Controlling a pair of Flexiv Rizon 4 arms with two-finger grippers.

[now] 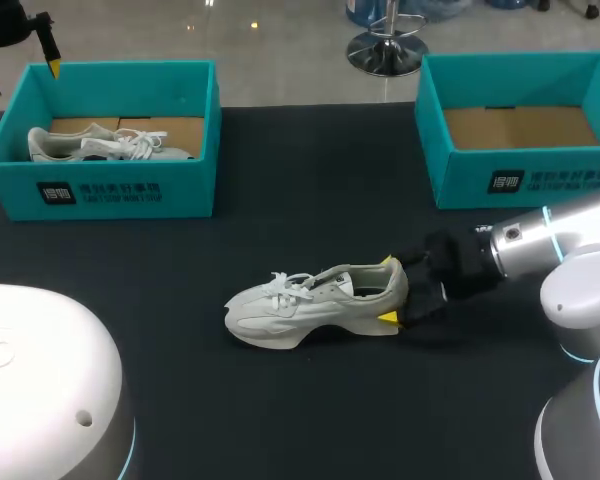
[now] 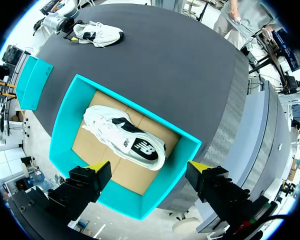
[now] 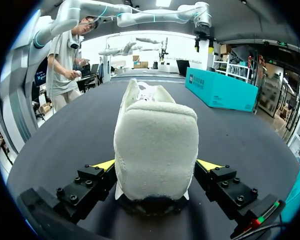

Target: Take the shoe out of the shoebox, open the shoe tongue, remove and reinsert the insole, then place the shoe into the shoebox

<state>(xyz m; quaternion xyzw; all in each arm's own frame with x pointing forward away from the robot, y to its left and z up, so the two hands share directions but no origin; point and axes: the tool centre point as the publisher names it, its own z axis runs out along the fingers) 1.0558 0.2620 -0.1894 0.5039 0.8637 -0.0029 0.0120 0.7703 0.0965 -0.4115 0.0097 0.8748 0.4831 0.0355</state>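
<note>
A white shoe (image 1: 315,305) lies on its sole in the middle of the black table, toe pointing left. My right gripper (image 1: 388,290) is open at its heel, one yellow tip on each side. In the right wrist view the shoe's padded heel (image 3: 155,145) fills the gap between the open fingers (image 3: 104,165). A second white shoe (image 1: 100,145) lies in the teal shoebox (image 1: 100,190) at the back left. My left gripper (image 1: 20,76) hangs open high above that box. The left wrist view looks down past the left gripper (image 2: 149,167) onto the boxed shoe (image 2: 125,137). The table shoe (image 2: 97,34) shows far off.
Another teal shoebox (image 1: 520,180) stands at the back right with only brown cardboard inside; it also shows in the right wrist view (image 3: 220,90). My right arm (image 1: 550,240) comes in low over the table's right side.
</note>
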